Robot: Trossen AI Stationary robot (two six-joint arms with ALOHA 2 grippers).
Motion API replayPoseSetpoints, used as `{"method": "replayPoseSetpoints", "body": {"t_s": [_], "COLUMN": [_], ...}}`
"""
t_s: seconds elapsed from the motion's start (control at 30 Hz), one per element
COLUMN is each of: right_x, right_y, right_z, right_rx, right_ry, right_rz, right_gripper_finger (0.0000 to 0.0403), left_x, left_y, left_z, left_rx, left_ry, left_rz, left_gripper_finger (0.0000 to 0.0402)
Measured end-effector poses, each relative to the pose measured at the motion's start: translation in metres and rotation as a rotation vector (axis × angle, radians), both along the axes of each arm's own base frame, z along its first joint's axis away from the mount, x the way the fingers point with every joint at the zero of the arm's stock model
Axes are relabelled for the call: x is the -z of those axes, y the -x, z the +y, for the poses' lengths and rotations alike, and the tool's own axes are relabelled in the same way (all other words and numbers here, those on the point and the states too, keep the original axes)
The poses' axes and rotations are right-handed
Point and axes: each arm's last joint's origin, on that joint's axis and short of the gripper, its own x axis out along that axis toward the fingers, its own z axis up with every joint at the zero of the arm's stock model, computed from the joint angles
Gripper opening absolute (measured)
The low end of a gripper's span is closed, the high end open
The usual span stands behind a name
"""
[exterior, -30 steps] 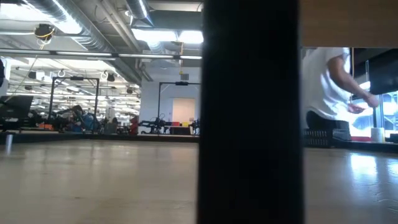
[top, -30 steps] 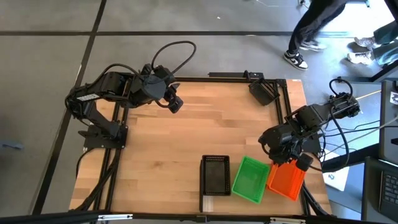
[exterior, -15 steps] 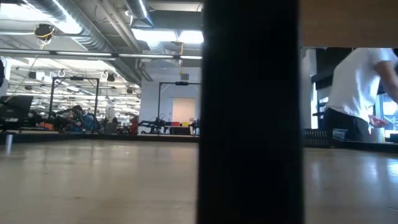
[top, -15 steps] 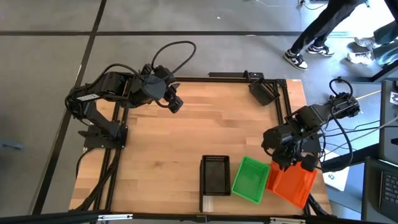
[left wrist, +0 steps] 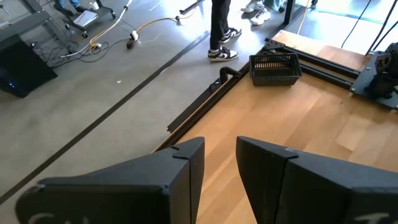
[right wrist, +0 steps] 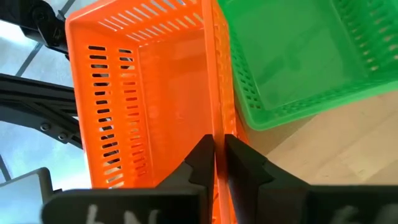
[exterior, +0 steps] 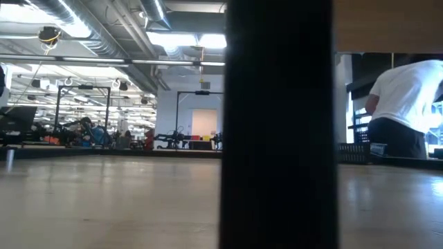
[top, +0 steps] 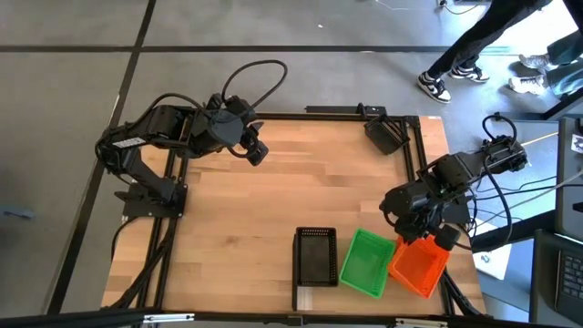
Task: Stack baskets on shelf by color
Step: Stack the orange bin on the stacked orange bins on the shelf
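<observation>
Orange basket (top: pixel 420 265) sits at the table's (top: pixel 273 200) near right corner, touching the green basket (top: pixel 366 263), its wall pinched by the right claw (right wrist: pixel 217 163). Black basket (top: pixel 316 256) lies left. Left claw (left wrist: pixel 219 163), slightly parted and empty, hovers far left.

Person (exterior: pixel 408 104) in white top (bent over) beyond wooden tabletop (top: pixel 301 191)

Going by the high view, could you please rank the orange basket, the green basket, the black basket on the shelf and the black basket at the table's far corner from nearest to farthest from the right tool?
From the right tool:
1. Orange basket, its wall pinched in the tool.
2. Green basket, beside the orange one.
3. Black basket on the shelf, past the green one.
4. Black basket at the far corner, across the table.
</observation>
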Motion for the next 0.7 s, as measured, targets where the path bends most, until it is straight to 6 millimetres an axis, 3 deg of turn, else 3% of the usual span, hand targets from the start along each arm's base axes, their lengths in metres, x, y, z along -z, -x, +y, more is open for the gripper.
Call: {"method": "replayPoseSetpoints", "body": {"t_s": [0.5, 0.7], "right_x": [0.0007, 0.0007], "right_y": [0.0067, 0.0068], "right_z": [-0.0031, -0.0031], "right_rx": [-0.058, -0.076], "right_ry": [0.028, 0.029], "right_rz": [0.017, 0.006], "right_gripper_finger": [0.0033, 0.0008], "left_x": [0.0, 0.0], "left_y": [0.0, 0.0], "left_z": [0.0, 0.0], "left_rx": [0.0, 0.0], "left_ry": [0.0, 0.0], "left_rz": [0.0, 0.0], "left_gripper_finger": [0.0085, 0.0085]}}
